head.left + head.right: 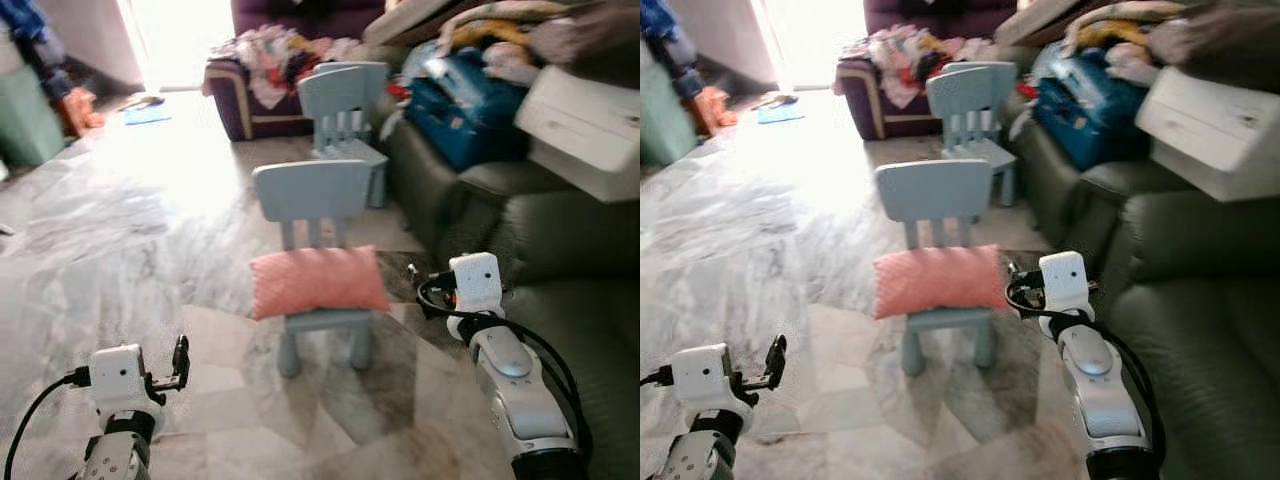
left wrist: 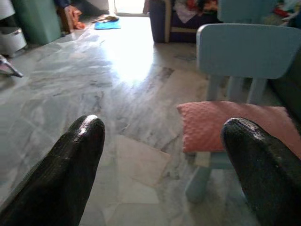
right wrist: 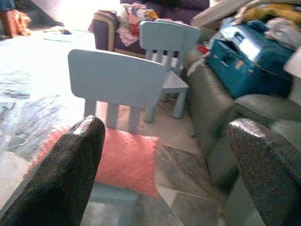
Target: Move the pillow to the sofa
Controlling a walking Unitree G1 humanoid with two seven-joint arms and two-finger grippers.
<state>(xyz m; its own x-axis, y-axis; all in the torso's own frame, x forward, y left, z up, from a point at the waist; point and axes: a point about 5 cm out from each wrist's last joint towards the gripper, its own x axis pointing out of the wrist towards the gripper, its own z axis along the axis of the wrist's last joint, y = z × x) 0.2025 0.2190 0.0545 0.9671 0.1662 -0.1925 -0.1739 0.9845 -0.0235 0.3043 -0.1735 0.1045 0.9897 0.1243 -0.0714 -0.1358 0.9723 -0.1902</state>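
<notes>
Living room with a pale marble floor (image 1: pixel 120 230), glare from a bright doorway at the far left. Along the right, a dark green leather sofa (image 1: pixel 560 260), its far end heaped with a blue bag (image 1: pixel 470 110), a white box (image 1: pixel 585 125) and loose bedding. At the far end, a purple armchair (image 1: pixel 250 100) piled with clothes (image 1: pixel 285 55).

In the middle of the floor, a small light-blue child's chair (image 1: pixel 315 255), back toward the far side, just left of the sofa. On its seat, a pink pillow (image 1: pixel 317 281), lying flat and overhanging the seat on both sides but not at the near edge. Behind it, farther off, a second light-blue chair (image 1: pixel 345 125) close against the sofa's far arm.

Left gripper (image 1: pixel 180 362) low at the near left, held above the floor and well apart from the chair and pillow; fingers (image 2: pixel 70 155) spread wide, nothing between them, pillow seen past the right-hand finger in the left wrist view. Right gripper (image 3: pixel 164 155) raised near the right side of the chair, just beside the pillow's right edge and not touching it, close to the sofa front; fingers (image 3: pixel 70 165) also spread wide and empty, with pillow, chair back and sofa front framed between them in the right wrist view.
</notes>
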